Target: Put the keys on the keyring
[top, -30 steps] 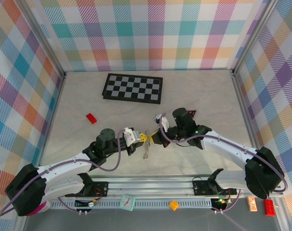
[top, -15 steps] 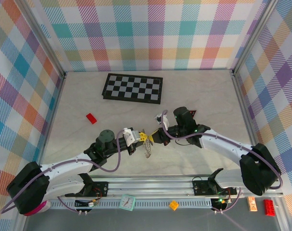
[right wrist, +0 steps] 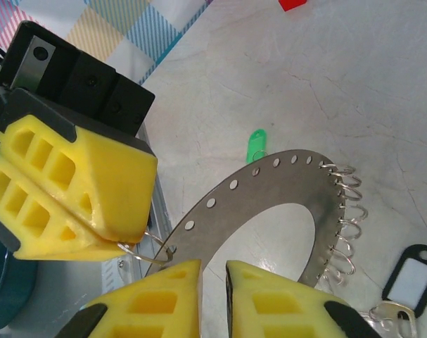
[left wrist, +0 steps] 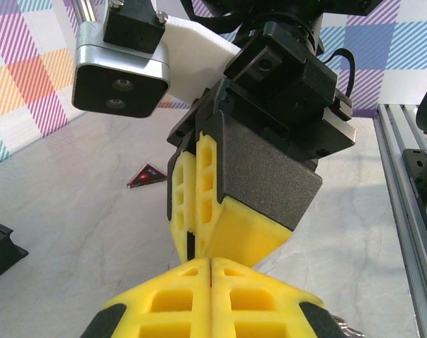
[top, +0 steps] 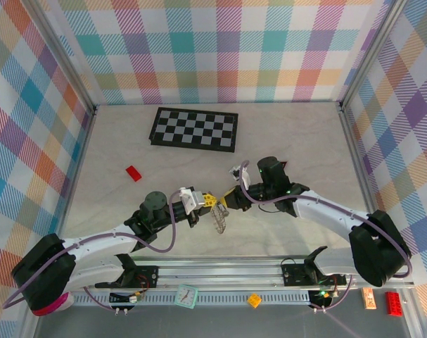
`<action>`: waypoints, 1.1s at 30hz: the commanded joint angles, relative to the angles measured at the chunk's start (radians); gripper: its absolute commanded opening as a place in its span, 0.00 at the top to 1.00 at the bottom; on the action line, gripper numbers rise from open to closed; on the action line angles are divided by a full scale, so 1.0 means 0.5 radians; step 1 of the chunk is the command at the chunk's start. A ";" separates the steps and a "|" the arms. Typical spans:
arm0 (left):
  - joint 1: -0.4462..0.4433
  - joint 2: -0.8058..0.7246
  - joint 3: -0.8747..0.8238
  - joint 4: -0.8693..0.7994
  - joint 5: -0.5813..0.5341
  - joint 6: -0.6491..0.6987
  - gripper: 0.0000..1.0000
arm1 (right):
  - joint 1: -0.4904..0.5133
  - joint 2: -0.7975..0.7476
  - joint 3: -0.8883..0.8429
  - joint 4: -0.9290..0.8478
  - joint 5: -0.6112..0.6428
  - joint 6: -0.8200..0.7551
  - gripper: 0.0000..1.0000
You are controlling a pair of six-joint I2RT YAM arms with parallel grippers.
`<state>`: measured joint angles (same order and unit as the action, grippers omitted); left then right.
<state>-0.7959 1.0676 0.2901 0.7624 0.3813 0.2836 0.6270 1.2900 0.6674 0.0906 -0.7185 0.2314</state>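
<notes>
Progress looks slim: my right hand [right wrist: 213, 273] is slightly open near the keyring [right wrist: 269, 186], my left hand [right wrist: 125, 238] pinches one wire loop [right wrist: 145, 255], and the green key [right wrist: 256, 146] lies unthreaded on the surface [right wrist: 340, 84].

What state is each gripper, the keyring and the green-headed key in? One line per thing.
left gripper: shut on a wire loop of the keyring
right gripper: fingers slightly apart, holding nothing
keyring: held up off the table by that loop
green-headed key: lying on the table, not on the keyring
</notes>
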 commanded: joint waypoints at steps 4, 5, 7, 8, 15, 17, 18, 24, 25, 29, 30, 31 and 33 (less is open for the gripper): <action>-0.018 -0.011 -0.036 0.152 0.023 -0.060 1.00 | -0.028 -0.203 -0.130 0.122 0.134 -0.144 0.74; -0.016 -0.010 -0.040 0.154 0.020 -0.072 1.00 | -0.027 -0.248 -0.164 0.154 0.163 -0.202 0.72; -0.017 -0.003 -0.055 0.186 0.026 -0.095 1.00 | -0.024 -0.316 -0.216 0.181 0.107 -0.386 0.62; -0.017 0.007 -0.064 0.216 0.029 -0.105 1.00 | -0.021 -0.324 -0.227 0.194 0.098 -0.481 0.61; -0.015 0.082 -0.092 0.371 0.083 -0.159 1.00 | -0.009 -0.242 -0.237 0.451 -0.047 -0.846 0.62; -0.012 0.083 -0.098 0.385 0.090 -0.169 1.00 | 0.015 -0.213 -0.231 0.451 -0.062 -0.913 0.62; -0.010 0.085 -0.107 0.406 0.090 -0.175 1.00 | 0.024 -0.200 -0.229 0.453 -0.068 -0.937 0.62; -0.011 0.096 -0.114 0.441 0.114 -0.199 1.00 | 0.048 -0.098 -0.208 0.514 -0.007 -0.980 0.66; -0.011 0.098 -0.114 0.439 0.116 -0.199 1.00 | 0.054 -0.079 -0.199 0.519 -0.023 -0.981 0.67; -0.010 0.094 -0.114 0.436 0.116 -0.203 1.00 | 0.074 -0.028 -0.174 0.537 -0.099 -1.002 0.69; -0.010 0.094 -0.111 0.436 0.118 -0.202 1.00 | 0.080 -0.020 -0.173 0.546 -0.103 -1.003 0.71; -0.011 0.095 -0.110 0.436 0.121 -0.202 1.00 | 0.080 -0.016 -0.172 0.555 -0.100 -1.003 0.72; -0.010 0.095 -0.108 0.430 0.127 -0.204 1.00 | 0.084 -0.006 -0.176 0.587 -0.099 -0.997 0.75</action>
<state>-0.7959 1.1175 0.2371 0.8978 0.4110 0.1940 0.6613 1.2800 0.5522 0.3283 -0.7242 -0.2371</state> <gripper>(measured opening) 0.043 0.258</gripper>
